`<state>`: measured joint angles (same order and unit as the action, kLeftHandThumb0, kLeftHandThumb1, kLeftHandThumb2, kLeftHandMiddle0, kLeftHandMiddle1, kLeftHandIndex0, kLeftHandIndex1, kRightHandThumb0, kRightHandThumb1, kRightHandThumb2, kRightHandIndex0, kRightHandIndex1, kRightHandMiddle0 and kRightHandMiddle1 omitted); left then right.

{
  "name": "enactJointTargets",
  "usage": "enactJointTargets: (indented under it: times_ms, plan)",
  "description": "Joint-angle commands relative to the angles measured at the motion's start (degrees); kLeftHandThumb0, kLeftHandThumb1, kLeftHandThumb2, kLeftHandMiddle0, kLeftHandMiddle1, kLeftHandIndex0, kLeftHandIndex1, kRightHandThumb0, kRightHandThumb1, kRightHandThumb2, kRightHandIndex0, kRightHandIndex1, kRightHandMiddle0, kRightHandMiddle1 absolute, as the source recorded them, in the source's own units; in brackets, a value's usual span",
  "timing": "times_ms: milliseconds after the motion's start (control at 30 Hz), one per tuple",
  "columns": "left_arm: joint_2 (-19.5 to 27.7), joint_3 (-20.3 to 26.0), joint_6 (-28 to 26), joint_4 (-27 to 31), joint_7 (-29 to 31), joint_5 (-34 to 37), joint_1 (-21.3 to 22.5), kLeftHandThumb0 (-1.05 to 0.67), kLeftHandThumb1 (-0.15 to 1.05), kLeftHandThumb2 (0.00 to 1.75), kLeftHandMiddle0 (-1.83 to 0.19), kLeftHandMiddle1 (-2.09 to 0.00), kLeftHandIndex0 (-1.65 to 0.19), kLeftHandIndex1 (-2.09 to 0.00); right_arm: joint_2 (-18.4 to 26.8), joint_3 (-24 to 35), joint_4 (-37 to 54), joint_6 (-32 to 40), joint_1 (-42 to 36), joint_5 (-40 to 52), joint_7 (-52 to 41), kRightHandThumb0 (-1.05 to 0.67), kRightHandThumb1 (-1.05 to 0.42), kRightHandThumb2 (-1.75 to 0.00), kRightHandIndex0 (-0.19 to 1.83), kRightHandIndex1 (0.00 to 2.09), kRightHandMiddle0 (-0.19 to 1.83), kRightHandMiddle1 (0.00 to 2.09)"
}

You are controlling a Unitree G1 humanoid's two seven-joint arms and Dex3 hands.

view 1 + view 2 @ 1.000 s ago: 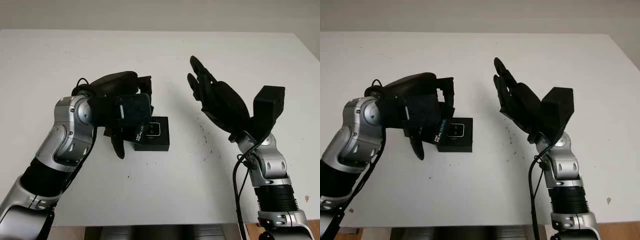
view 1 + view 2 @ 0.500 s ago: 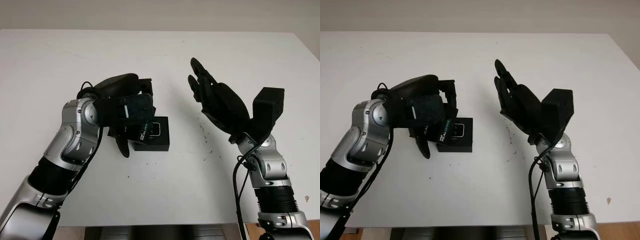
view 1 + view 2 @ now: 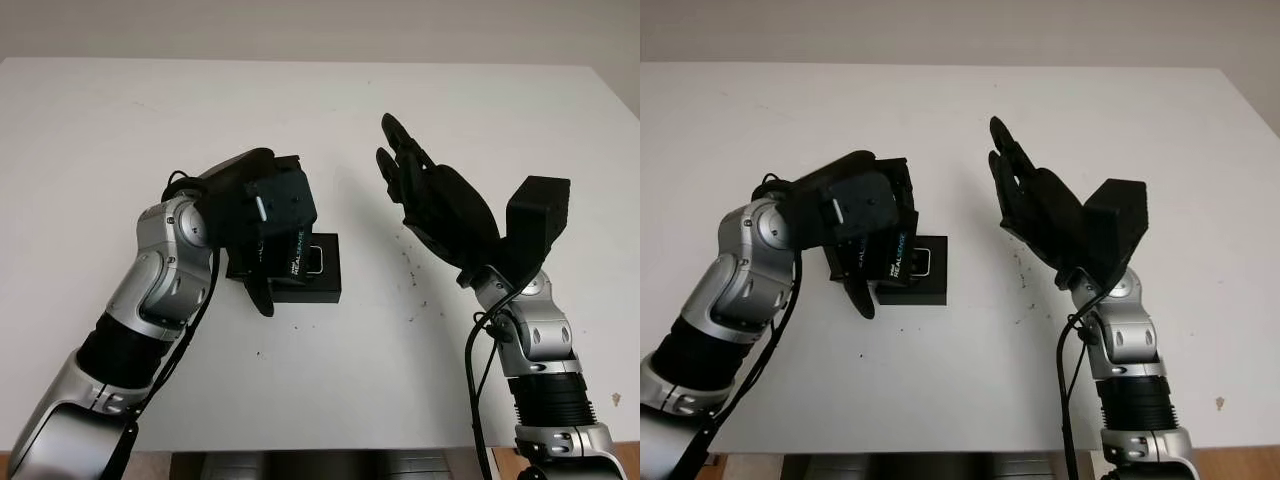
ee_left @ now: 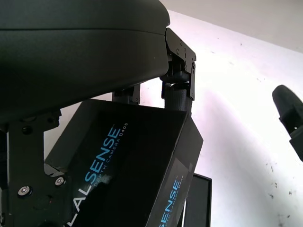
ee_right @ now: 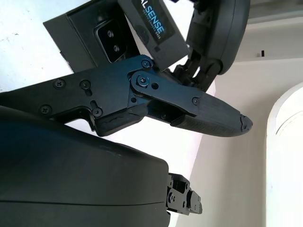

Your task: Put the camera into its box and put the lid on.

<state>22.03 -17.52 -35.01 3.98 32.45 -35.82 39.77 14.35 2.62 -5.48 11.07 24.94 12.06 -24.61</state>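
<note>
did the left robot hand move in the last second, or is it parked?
Yes. The left robot hand, gripping the lid, moved toward the open box on the table and now partly covers it. The box stayed put.

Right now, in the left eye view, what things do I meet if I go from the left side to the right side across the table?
Left hand holding the black lid → open camera box on the white table → right hand, open and raised above the table.
</note>
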Motion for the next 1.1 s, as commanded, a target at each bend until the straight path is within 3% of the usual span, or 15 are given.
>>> enactJointTargets:
  times_ms: [0,333,533,667,967,1033,1067]
  plan:
    - [-1.22,-0.74,-0.35,-1.05,-0.9,0.33,1.07,-0.31,1.05,0.25,-0.53,-1.96,-0.36,-2.0,-0.12,-0.13,0.7,-0.84,-0.43,-0.05,-0.04,-0.81,-1.05,-0.78,-0.19,0.0,-0.19,0.0]
    - [-3.34,-0.84,-1.37,-4.18,-1.98,3.18,2.54,-0.3,1.05,0.26,-0.66,-2.03,-0.43,-2.09,-0.29,-0.08,0.32,-1.21,-0.45,-0.09,0.11,-0.82,-1.05,-0.78,-0.19,0.0,-0.19,0.0]
    - [-4.42,-1.87,-4.04,-4.46,-2.02,3.43,3.77,-0.32,1.05,0.28,-0.56,-1.94,-0.45,-2.01,-0.57,-0.1,0.17,-1.56,-0.46,-0.26,0.49,-0.82,-1.05,-0.78,-0.19,0.0,-0.19,0.0]
    - [-5.67,-1.74,-5.02,-4.66,-2.64,4.61,3.98,-0.33,1.05,0.28,-0.6,-1.97,-0.46,-2.03,-0.63,-0.01,0.16,-1.59,-0.49,-0.12,0.39,-0.82,-1.05,-0.78,-0.19,0.0,-0.19,0.0]
    - [-8.21,-0.59,-14.79,-5.69,-2.61,8.86,6.37,-0.37,1.05,0.25,-0.62,-2.04,-0.38,-1.94,-0.53,0.01,-0.79,-2.39,-0.19,-0.05,-0.4,-0.8,-1.05,-0.79,-0.19,0.0,-0.19,0.0]
    - [-7.79,-1.97,-17.87,-5.73,-0.9,9.41,7.63,-0.4,1.05,0.27,-0.55,-2.02,-0.32,-1.9,-0.65,-0.03,-1.15,-2.64,-0.02,-0.26,-0.24,-0.81,-1.05,-0.78,-0.19,0.0,-0.19,0.0]
    - [-7.52,-2.67,-19.14,-5.7,0.12,9.85,8.31,-0.43,1.05,0.3,-0.32,-1.81,-0.15,-1.78,-0.67,-0.08,-1.26,-2.71,0.06,-0.34,-0.17,-0.81,-1.05,-0.78,-0.19,0.0,-0.19,0.0]
